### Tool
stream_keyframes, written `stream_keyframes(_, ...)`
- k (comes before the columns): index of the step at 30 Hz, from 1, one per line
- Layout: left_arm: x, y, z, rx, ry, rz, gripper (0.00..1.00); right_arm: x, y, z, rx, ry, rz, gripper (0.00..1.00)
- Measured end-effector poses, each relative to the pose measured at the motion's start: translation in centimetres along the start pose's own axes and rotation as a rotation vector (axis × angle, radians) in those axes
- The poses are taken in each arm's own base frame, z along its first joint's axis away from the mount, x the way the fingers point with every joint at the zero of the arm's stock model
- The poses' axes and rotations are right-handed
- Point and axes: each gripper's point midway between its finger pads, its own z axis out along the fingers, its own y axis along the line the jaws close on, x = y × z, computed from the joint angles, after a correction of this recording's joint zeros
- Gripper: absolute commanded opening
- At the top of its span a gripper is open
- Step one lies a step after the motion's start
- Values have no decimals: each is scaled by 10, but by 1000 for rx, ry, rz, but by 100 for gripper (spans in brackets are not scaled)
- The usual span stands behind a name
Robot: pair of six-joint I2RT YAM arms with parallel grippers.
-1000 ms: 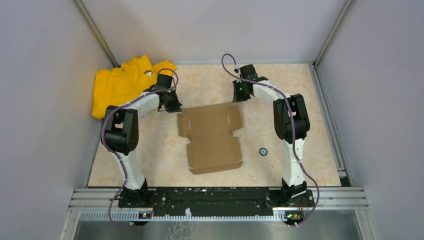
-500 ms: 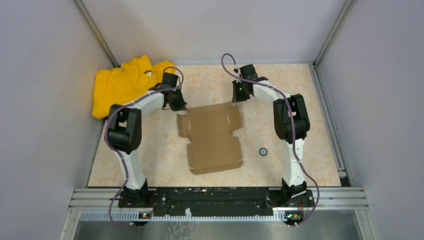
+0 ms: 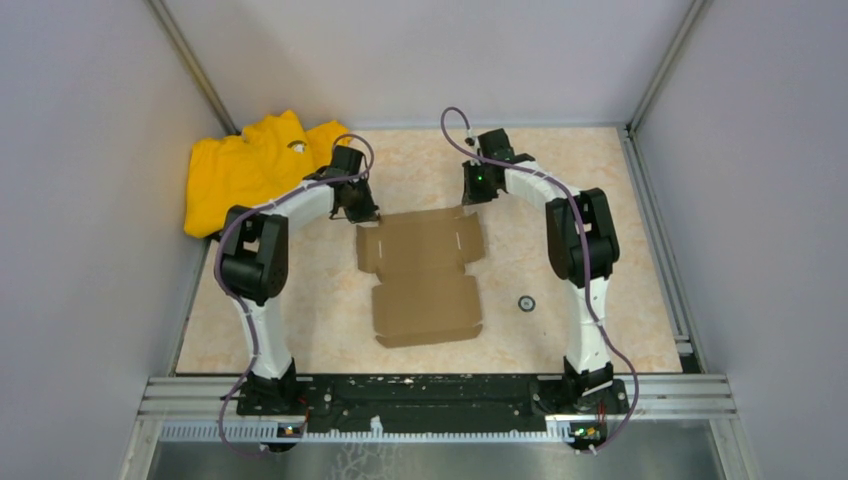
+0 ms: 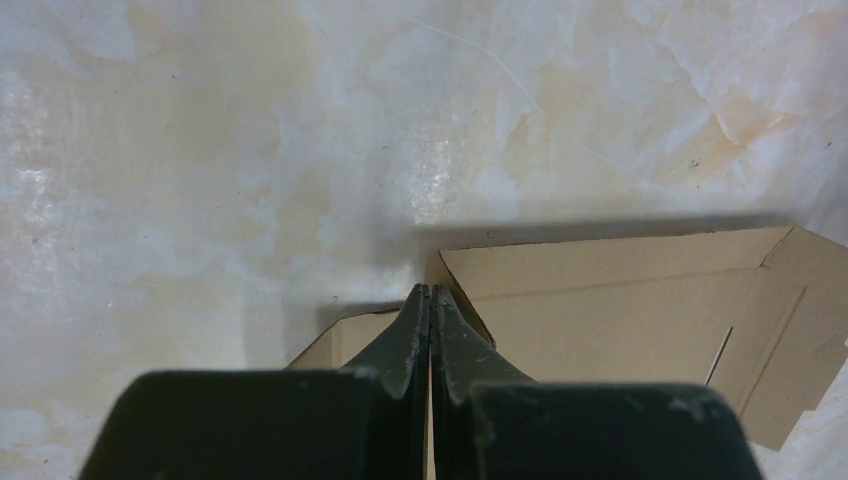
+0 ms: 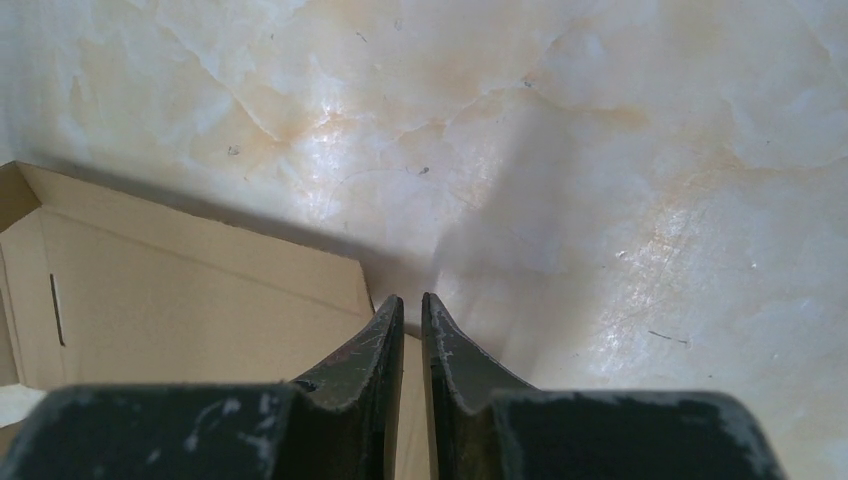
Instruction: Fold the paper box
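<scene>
Cardboard, brown and unprinted: the box [image 3: 425, 275] lies flat and unfolded on the table [image 3: 620, 230], with flaps and tabs spread and no panel raised yet.

Change over the last second: the left gripper [image 3: 368, 212] swings in from beyond the box's far-left side and now sits at its far-left corner. The left wrist view puts its tips right over the notch where the side flap meets the far panel. Its fingers are pressed tight together with nothing between them.

The right gripper [image 3: 470, 195] does not shift. It hangs at the box's far-right corner, tips just past the far edge. Its jaws stand a thin slit apart, and we see nothing clamped in them. The box itself barely moves.

Also noted: a yellow garment [image 3: 245, 170] well off the box's far-left side, and a small ring [image 3: 525, 303] just right of the box.

Our reading: both grippers now bracket the far edge, one at each corner, so folding has not begun and this is the set-up for it. We judge that the closed left tips are meant to nudge or pry under the far panel. A flat sheet may slide instead of hinging.
</scene>
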Motion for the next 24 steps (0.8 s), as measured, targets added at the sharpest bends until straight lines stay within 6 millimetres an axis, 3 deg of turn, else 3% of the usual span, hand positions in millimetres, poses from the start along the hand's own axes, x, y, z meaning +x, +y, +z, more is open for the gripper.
stream_keyframes(20,6,-14,9,1,12,22,0,3,12,2,-14,6,-18,9)
stream_keyframes(24,6,-13,9,-5,11,22,0,3,5,2,18,5,-11,9)
